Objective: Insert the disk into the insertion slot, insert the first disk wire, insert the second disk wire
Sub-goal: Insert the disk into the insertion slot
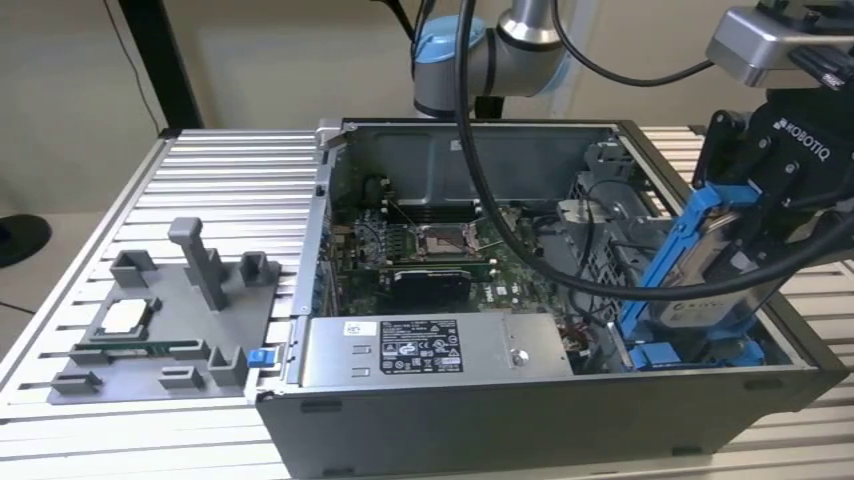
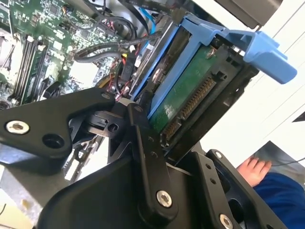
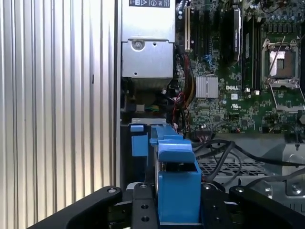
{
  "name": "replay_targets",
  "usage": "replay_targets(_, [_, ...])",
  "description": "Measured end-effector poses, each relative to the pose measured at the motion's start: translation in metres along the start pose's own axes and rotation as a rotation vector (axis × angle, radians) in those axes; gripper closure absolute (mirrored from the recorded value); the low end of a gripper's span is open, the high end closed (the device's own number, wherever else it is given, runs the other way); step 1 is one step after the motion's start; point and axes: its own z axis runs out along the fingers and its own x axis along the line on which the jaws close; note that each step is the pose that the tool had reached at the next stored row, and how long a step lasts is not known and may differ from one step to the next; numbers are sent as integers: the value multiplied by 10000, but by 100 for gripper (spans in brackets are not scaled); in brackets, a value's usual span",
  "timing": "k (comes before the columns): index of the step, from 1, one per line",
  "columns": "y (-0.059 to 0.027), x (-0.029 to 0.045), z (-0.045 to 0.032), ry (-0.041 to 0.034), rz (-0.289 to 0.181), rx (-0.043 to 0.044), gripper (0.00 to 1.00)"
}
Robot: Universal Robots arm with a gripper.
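Soft, even room light in the exterior view; case (image 1: 534, 420) interior shadowed. First wrist view: bench (image 3: 57, 95) ribs beside the case gleam in bright streaks. Second wrist view: background outside the case blown white, gripper (image 2: 183, 114) links near-black, disk (image 2: 190, 86) evenly lit.

Bright blue jumps out first: the carrier frame round the silver-grey disk (image 1: 694, 250), white label on its face, and in the second wrist view a green circuit board on its underside. The gripper (image 3: 177, 210) is black below a silver metal top, dotted with silver screws. Blue again on the insertion slot (image 1: 683, 356) rails, grey metal around them. Dark green motherboard (image 1: 441, 250); silver power supply box (image 1: 427, 348) with a black-and-white label. Grey fixture tray (image 1: 174, 330) on a table (image 1: 227, 170) of pale silver ribs. Light blue caps on the silver arm (image 1: 454, 45), black cables (image 1: 514, 200) trailing.
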Motion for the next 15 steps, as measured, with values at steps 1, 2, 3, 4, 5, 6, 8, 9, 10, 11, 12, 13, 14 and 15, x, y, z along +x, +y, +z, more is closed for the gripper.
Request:
replay_targets(1, [-6, 1, 3, -17, -2, -2, 100])
replay_targets(2, [-6, 1, 6, -30, -2, -2, 100])
replay_targets(3, [-6, 1, 8, -36, -2, -2, 100])
replay_targets(4, [-6, 1, 10, -39, -1, -2, 100])
replay_targets(5, [-5, 1, 12, -39, -1, -1, 100])
replay_targets(6, [-4, 2, 15, -41, -2, -2, 100])
replay_targets(8, [2, 2, 25, -45, -2, -1, 100])
replay_targets(9, [2, 3, 31, -46, -2, -1, 100])
replay_targets(10, [1, 3, 37, -44, -3, -2, 100])
replay_targets(11, [1, 3, 43, -42, -2, -2, 100])
replay_targets(12, [1, 3, 51, -43, -1, -2, 100])
replay_targets(13, [1, 4, 60, -41, -1, -2, 100])
replay_targets(14, [0, 5, 77, -44, -1, -3, 100])
replay_targets(15, [-1, 6, 94, -43, -1, -3, 100])
